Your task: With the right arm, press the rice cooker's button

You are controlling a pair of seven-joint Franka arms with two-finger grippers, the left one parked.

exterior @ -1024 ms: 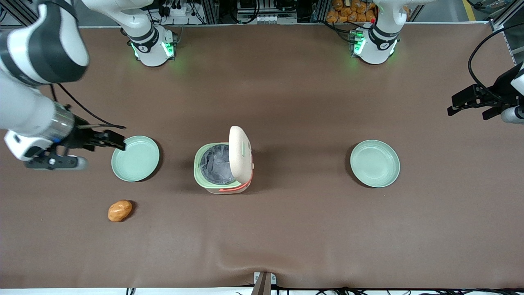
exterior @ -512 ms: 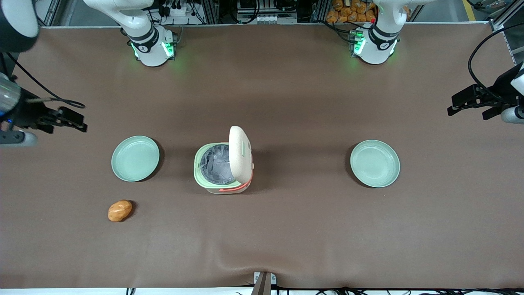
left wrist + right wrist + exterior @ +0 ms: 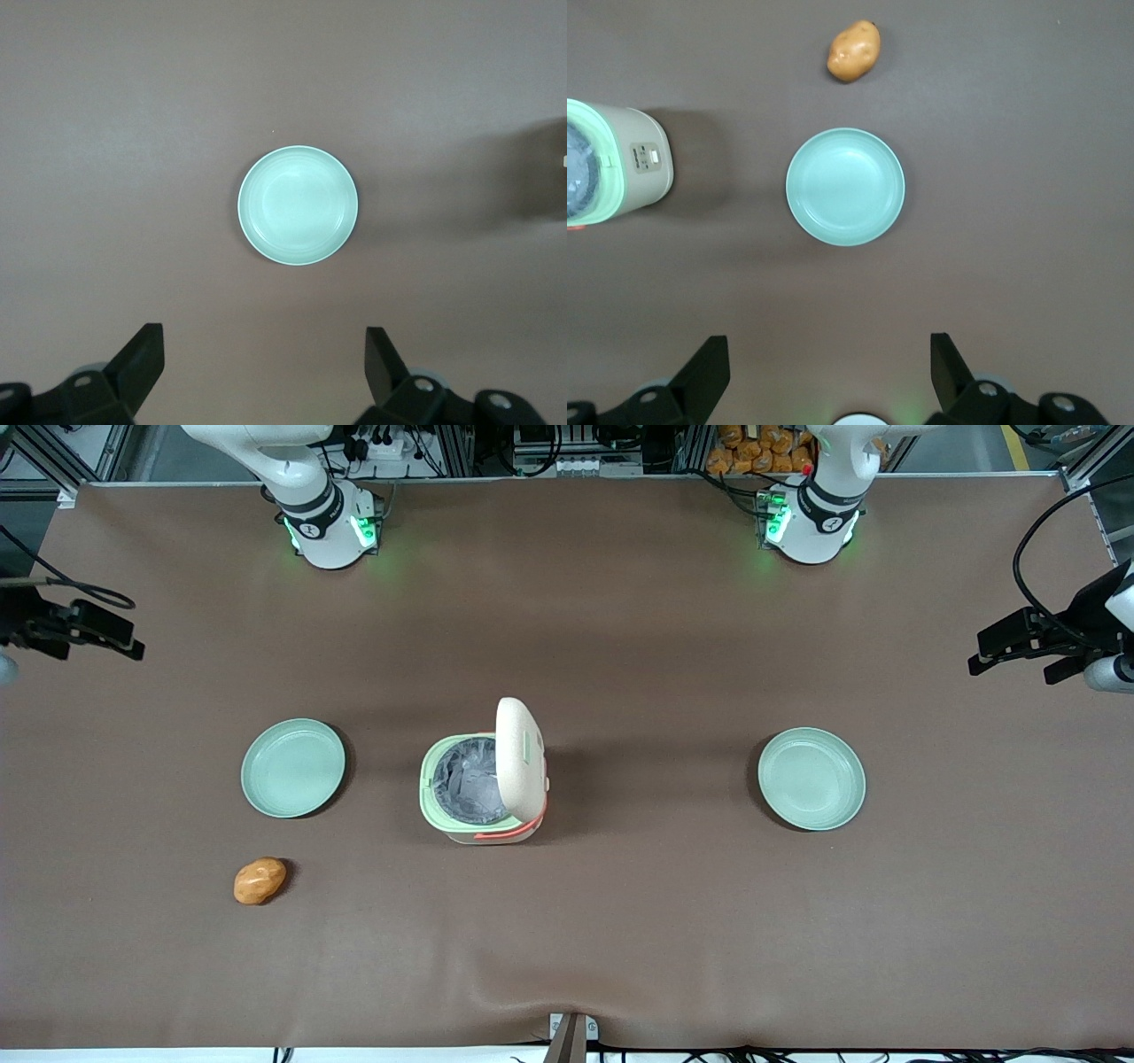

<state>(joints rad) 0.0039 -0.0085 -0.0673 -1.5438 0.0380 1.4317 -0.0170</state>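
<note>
The rice cooker (image 3: 483,784) stands mid-table with its cream lid (image 3: 520,757) swung up and the grey pot inside showing. The coral-orange band runs along its near side. In the right wrist view the cooker (image 3: 620,168) shows its cream side wall with a small button panel (image 3: 648,158). My right gripper (image 3: 128,642) is open and empty. It hangs high at the working arm's end of the table, well away from the cooker and farther from the front camera than the nearby plate. Its fingers (image 3: 709,372) stand wide apart in the right wrist view.
A pale green plate (image 3: 293,768) lies between the gripper and the cooker and also shows in the right wrist view (image 3: 845,186). A potato (image 3: 260,880) lies nearer the front camera. A second plate (image 3: 811,779) lies toward the parked arm's end.
My right arm has pulled back from beside the plate toward its end of the table and farther from the front camera. The cooker, plates and potato have not moved.
</note>
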